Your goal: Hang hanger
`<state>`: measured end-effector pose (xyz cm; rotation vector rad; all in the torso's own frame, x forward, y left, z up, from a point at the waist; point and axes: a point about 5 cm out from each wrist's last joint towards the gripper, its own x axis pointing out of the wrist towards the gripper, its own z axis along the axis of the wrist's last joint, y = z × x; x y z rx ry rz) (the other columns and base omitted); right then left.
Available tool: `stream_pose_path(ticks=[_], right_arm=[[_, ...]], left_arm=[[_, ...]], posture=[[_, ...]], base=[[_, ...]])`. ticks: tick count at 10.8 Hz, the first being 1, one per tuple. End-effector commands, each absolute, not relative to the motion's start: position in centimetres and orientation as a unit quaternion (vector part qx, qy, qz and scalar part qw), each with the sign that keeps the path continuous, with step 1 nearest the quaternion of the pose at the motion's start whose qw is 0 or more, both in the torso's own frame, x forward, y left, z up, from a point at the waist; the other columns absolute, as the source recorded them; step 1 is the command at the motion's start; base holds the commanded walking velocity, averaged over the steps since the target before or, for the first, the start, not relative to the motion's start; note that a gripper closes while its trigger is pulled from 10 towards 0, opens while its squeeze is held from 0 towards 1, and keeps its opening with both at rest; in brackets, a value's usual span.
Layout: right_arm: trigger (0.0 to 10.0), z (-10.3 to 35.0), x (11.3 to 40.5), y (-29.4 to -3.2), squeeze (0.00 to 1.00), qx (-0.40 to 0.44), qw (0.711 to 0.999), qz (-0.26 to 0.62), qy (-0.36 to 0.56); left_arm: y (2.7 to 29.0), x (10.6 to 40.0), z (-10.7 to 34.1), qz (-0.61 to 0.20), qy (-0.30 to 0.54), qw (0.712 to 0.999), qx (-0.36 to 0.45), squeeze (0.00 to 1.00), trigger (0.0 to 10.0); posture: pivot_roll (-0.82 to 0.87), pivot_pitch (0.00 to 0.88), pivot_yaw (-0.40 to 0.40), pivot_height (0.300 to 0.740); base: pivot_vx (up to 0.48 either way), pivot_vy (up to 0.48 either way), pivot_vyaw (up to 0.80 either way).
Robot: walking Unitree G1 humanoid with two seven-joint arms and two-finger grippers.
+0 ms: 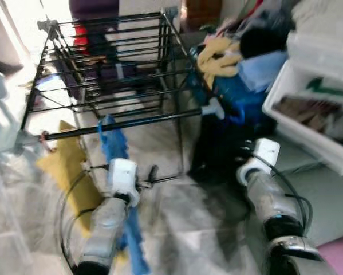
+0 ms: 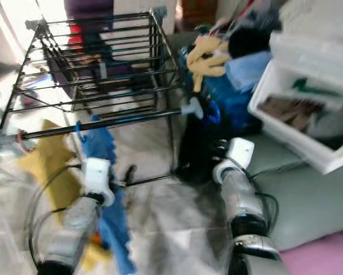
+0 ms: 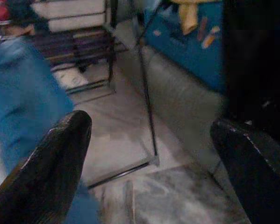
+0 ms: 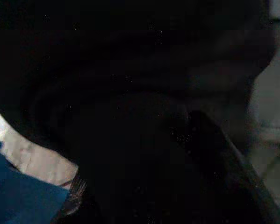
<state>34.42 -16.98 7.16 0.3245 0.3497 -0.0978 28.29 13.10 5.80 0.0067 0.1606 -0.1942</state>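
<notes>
With the blue garment [image 1: 115, 150] already draped over the drying rack's [image 1: 125, 117] front bar, we judge hanging nearly done; our left hand [image 3: 149, 154], fingers apart and empty, should next withdraw clear.

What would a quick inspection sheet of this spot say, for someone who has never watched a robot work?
Surface: pale floor, blurred.
Job's things: black rack; blue garment hangs from its front bar; the hanger itself cannot be made out.
Clutter: yellow cloth hanging from the rack's front bar beside the garment; blue bag with yellow cloth on top; white bin holding dark items.
Grippers: left gripper with fingers wide apart, near the garment; right gripper low by something dark, too dark to judge.
Cables: black cables loop along both arms.
Surroundings: grey sofa to the right, bright light at far left.
</notes>
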Motion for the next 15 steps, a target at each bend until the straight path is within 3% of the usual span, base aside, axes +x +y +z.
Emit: stream_pose_path(ticks=[1, 3, 11, 15], right_arm=[[10.0, 8.2, 35.1, -16.2, 0.00, 0.156, 0.975, -0.032, 0.158], [10.0, 8.0, 35.0, -15.9, 0.00, 0.155, 0.974, -0.032, 0.163], [10.0, 6.7, 34.1, -15.7, 0.00, 0.154, 0.968, -0.057, 0.192], [10.0, 6.8, 34.2, -16.5, 0.00, 0.147, 0.968, -0.081, 0.189]], left_arm=[[13.3, 28.4, 5.7, -0.086, 0.088, 0.992, -0.007, 0.00, 10.0], [12.9, 28.2, 5.9, -0.103, 0.084, 0.991, -0.017, 0.00, 10.0], [12.7, 28.2, 5.7, -0.115, 0.090, 0.989, -0.005, 0.00, 10.0], [12.3, 28.0, 6.2, -0.131, 0.073, 0.989, -0.013, 0.00, 10.0]], posture=[[-0.07, 0.000, 0.031, 0.740], [-0.07, 0.000, 0.033, 0.740], [-0.07, 0.000, 0.041, 0.740], [-0.07, 0.000, 0.041, 0.740]], base=[[0.000, 0.000, 0.00], [0.000, 0.154, 0.00], [0.000, 0.471, 0.00], [0.000, 0.000, 0.00]])
